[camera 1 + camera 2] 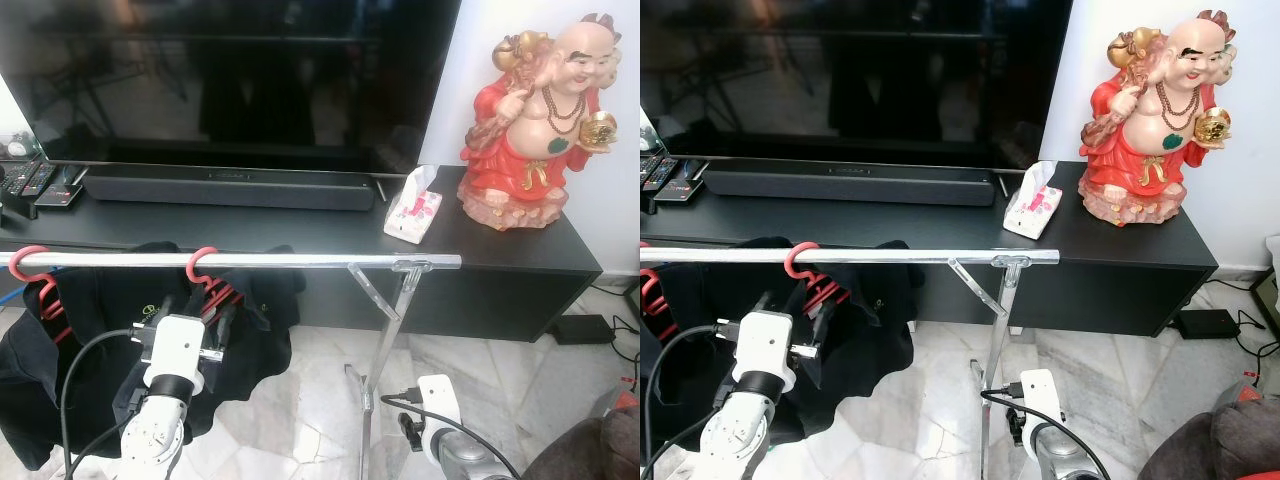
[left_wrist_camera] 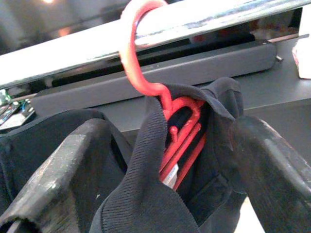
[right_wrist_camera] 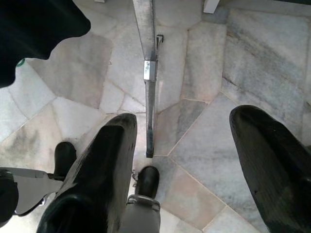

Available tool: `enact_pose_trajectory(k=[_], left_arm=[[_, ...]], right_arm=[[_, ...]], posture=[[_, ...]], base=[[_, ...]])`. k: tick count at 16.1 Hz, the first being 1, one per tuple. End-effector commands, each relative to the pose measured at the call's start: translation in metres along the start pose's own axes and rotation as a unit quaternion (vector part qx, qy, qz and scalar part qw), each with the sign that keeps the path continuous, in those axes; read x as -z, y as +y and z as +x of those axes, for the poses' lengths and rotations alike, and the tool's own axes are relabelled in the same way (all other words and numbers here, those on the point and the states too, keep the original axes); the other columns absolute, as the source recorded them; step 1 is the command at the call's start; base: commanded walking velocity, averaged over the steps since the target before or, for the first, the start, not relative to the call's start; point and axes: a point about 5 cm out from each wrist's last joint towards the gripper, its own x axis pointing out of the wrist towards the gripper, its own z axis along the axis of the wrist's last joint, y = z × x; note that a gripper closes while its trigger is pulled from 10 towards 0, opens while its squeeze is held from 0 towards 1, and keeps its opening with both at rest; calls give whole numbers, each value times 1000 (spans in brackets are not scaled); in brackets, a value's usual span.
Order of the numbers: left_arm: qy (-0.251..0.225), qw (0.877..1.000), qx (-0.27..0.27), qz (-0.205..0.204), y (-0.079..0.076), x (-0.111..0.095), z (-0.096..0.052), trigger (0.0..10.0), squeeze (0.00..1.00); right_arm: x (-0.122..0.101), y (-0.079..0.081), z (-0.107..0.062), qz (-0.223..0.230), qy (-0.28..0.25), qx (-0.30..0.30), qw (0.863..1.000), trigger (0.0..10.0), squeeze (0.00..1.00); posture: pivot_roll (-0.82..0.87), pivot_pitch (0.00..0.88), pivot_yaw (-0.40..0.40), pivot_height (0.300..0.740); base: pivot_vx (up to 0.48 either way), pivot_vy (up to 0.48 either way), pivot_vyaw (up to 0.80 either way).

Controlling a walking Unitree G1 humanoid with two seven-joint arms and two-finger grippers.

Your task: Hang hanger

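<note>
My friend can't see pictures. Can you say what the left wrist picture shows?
A red hanger hooks over a shiny metal rail, with a black garment bunched on it. The left claw sits open on either side of the garment, in front of a black soundbar.

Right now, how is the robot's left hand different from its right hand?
The left hand is raised under the silver rail; the right hand hangs low over the marble floor. The left hand's fingers spread either side of the red hanger and its black garment; the right hand's fingers have nothing between them. Both are open, with two long black fingers.
</note>
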Motion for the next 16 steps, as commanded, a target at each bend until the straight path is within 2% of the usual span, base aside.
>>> enact_pose_trajectory(k=[1, 13, 16], left_arm=[[10, 1000, 13, 9, -4, 2, 0, 10000, 0], [18, 1000, 13, 7, -5, 4, 3, 10000, 0], [17, 1000, 12, 5, -5, 4, 4, 10000, 0]], right_arm=[[-4, 1, 1, -7, -1, 1, 1000, 10000, 0], [3, 2, 0, -7, 3, -1, 1000, 10000, 0], [2, 2, 0, -8, 3, -1, 1000, 10000, 0]], posture=[[-72, 0, -25, 740], [-71, 0, -23, 740], [-70, 0, -24, 740]], base=[[0, 0, 0], [0, 0, 0], [-246, 0, 0]])
